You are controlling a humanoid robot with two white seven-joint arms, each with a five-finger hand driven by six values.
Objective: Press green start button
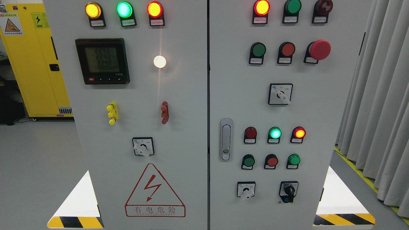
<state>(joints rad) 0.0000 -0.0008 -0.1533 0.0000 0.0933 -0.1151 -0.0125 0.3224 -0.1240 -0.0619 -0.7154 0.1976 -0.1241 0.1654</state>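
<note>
Several green buttons sit on the right door of the grey cabinet (335, 95). One round, unlit green button (258, 50) is in the upper part of this door, left of a red button (288, 49) and a big red mushroom button (319, 49). Two more green buttons (248, 161) (293, 159) are in the lower part, glossy plastic domes in black collars. The door metal is smooth and matt. No hand shows, so its state cannot be told.
</note>
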